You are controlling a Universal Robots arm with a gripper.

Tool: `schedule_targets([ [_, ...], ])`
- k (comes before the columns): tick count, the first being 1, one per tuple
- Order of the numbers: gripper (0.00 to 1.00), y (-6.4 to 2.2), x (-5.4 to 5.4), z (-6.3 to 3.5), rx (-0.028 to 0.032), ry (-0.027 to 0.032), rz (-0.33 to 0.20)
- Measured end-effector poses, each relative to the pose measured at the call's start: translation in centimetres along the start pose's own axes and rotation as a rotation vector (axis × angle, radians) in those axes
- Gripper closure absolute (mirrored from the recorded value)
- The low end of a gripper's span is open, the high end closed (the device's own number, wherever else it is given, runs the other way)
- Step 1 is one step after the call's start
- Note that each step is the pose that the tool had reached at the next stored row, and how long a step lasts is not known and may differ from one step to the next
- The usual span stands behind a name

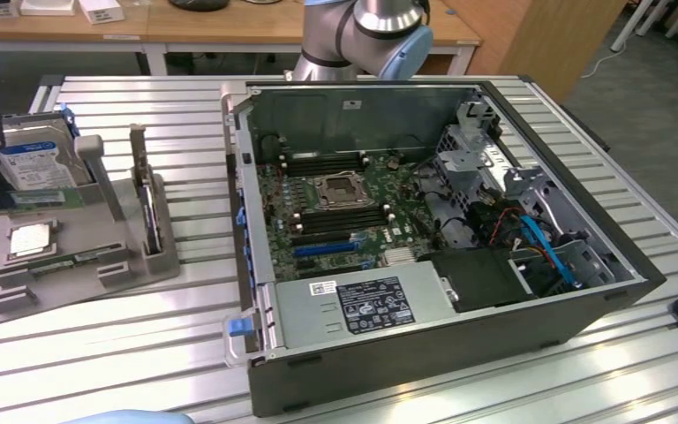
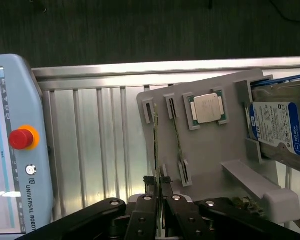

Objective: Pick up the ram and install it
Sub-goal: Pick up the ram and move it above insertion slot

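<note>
ram [image 2: 156, 150]: we see it edge-on, pinched around its middle between the gripper [image 2: 158, 189] fingers, which are pressed nearly together on it. It sits over the grey holder [image 2: 215, 150], just beside a second stick [image 2: 178, 142] in its slot. CPU [image 2: 208, 108] and hard drive [image 2: 280, 127] are further along the holder. We'd rate it light, thin, stiff but fragile: grip the bare board edges, stay off chips and contacts, no twisting. Open PC case [image 1: 433, 353] is well apart, on the exterior view's right.
</note>
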State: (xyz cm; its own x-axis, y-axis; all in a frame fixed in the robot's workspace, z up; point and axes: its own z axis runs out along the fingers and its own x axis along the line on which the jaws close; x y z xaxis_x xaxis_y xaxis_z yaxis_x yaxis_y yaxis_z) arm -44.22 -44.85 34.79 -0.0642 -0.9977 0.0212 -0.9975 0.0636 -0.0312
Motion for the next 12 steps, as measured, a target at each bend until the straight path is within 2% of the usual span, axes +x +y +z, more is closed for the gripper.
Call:
schedule_targets([
  [4,0.87,0.00,0.0,-0.02,0.0000,-0.0001,-0.002],
  [12,0.87,-0.08,0.0,-1.09,-0.0008,-0.0002,-0.003],
])
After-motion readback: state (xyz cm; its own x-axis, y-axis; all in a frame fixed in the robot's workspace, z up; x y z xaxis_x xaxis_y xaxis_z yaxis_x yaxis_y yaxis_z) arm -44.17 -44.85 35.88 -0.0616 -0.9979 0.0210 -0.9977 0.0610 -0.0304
